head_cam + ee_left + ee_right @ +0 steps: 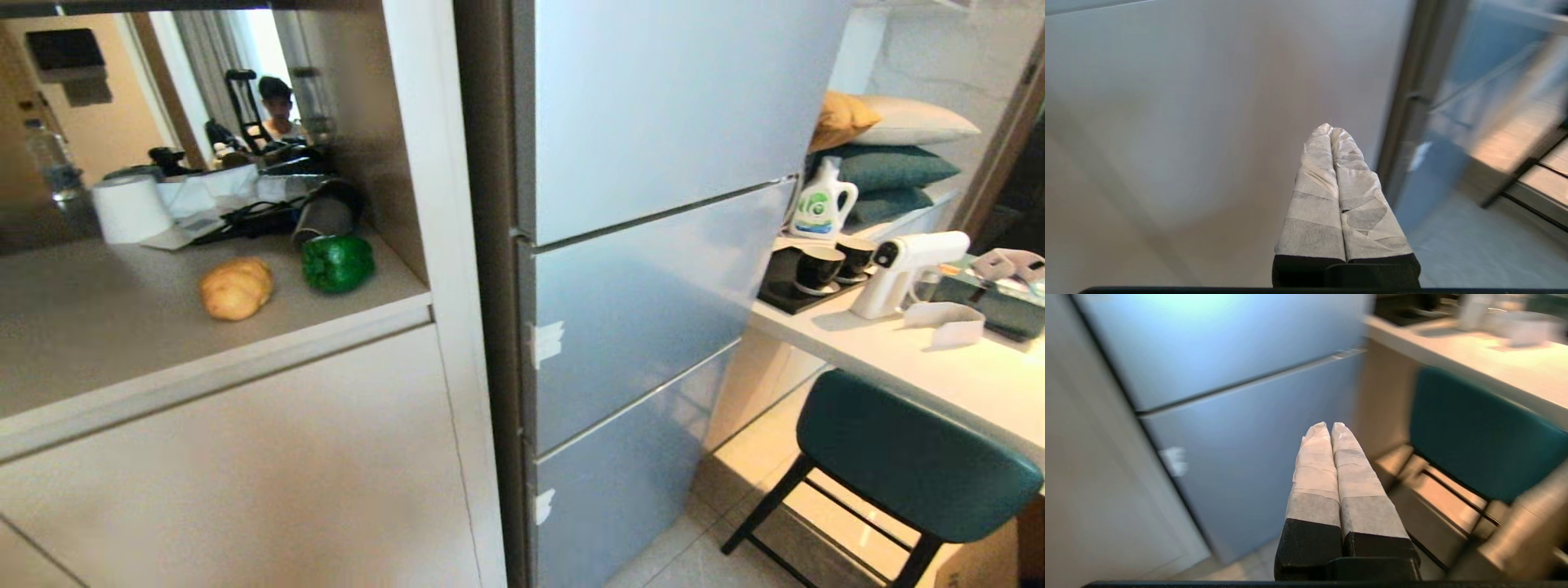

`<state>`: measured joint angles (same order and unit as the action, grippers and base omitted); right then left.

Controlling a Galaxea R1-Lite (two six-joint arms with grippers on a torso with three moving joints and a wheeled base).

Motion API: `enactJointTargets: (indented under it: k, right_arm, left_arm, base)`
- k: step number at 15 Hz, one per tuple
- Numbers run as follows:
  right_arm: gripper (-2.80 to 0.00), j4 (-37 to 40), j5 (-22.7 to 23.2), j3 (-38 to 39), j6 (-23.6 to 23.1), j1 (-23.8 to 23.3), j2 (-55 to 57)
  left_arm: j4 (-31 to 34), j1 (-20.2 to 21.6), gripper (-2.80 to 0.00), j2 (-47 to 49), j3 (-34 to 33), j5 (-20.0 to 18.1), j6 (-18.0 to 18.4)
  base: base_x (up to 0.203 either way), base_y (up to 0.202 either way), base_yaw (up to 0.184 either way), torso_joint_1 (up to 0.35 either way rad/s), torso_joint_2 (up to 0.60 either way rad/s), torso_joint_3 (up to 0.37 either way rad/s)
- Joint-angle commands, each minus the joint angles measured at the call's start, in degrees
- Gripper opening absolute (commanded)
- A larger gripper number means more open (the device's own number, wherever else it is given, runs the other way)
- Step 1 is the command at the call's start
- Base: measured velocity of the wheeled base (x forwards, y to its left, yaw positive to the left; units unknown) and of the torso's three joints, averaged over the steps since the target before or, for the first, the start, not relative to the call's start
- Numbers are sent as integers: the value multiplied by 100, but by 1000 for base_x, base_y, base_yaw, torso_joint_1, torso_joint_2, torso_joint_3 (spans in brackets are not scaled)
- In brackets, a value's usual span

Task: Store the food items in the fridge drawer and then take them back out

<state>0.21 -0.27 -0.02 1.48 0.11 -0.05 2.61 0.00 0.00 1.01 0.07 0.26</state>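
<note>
A tan potato (pixel 236 287) and a glossy green bell pepper (pixel 337 262) lie side by side on the beige counter (pixel 98 327) left of the fridge. The fridge (pixel 637 269) stands closed, its grey-blue panels flush; the fridge drawer is hidden behind them. Neither arm shows in the head view. My left gripper (pixel 1330 130) is shut and empty, hanging in front of the pale cabinet door. My right gripper (pixel 1327 426) is shut and empty too, low before the fridge's lower panels.
Clutter, a paper roll (pixel 129 208) and cables sit at the counter's back, where a mirror shows a person. Right of the fridge a white desk (pixel 963 367) carries cups, a detergent bottle (pixel 820 204) and a white spray gun. A teal stool (pixel 906 465) stands beneath it.
</note>
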Motion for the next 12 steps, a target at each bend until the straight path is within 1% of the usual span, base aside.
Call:
enactJointTargets:
  k: [1, 12]
  right_arm:
    - [-280, -3, 0, 2, 2, -2, 14]
    - [-280, -3, 0, -6, 19, -2, 14]
  left_arm:
    - [3, 0, -280, 9, -4, 2, 0]
    - [3, 0, -280, 1, 3, 2, 0]
  base:
    - [0, -10, 171, 1, 4, -2]
    - [2, -7, 174, 3, 1, 2]
